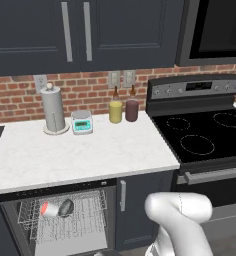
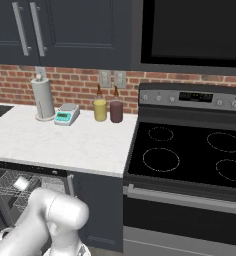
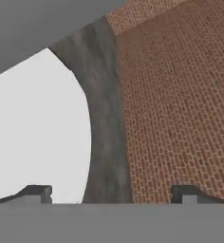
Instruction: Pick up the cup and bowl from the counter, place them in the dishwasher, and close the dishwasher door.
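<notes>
The dishwasher (image 1: pixel 60 215) under the white counter (image 1: pixel 90 155) stands open, with its wire rack (image 1: pixel 85 220) showing. The light-grey cup (image 1: pixel 49 209) with a red inside lies on its side in the rack. The dark speckled bowl (image 1: pixel 66 207) rests right beside it. From the right base view the cup (image 2: pixel 21 183) shows in the rack, just past my arm's elbow (image 2: pixel 60 212). The dishwasher door is down, its pale inner face (image 1: pixel 72 245) below the rack. My gripper (image 3: pixel 113 194) is open with nothing between its fingertips, facing a grey panel and a brick-patterned surface.
On the counter's back stand a paper-towel roll (image 1: pixel 53 110), a small scale (image 1: pixel 82 122), a yellow bottle (image 1: pixel 115 111) and a maroon bottle (image 1: pixel 132 110). The black stovetop (image 1: pixel 205 135) lies to the right. A narrow cabinet door (image 1: pixel 140 210) sits between dishwasher and oven.
</notes>
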Available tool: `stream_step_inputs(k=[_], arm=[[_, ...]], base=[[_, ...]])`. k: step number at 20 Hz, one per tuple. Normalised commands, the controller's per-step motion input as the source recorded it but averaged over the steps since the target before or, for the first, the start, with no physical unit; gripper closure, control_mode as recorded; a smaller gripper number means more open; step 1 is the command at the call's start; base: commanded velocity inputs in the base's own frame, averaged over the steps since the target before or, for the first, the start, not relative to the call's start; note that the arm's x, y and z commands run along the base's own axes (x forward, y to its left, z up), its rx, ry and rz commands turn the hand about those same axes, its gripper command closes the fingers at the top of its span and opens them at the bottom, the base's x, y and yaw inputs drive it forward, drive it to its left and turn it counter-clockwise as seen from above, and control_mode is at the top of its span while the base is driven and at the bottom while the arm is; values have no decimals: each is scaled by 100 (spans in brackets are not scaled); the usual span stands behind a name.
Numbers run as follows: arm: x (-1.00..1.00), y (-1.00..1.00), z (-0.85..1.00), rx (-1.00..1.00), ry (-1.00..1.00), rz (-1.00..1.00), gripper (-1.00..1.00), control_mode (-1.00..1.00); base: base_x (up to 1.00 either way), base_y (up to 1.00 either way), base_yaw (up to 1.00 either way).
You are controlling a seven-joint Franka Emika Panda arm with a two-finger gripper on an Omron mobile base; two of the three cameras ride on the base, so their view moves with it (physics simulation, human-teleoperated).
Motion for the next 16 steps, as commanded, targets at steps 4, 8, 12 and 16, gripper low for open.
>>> stream_step_inputs(k=[4, 8, 12, 16], arm=[[-15, 25, 90, 10, 48, -38, -100, -100], [-26, 48, 83, 11, 41, -32, -100, -100], [-9, 68, 94, 9, 33, -27, -100, -100], [0, 58, 100, 10, 31, -25, -100, -100]], base=[[0, 0, 0], [0, 0, 0], [0, 0, 0], [0, 0, 0]])
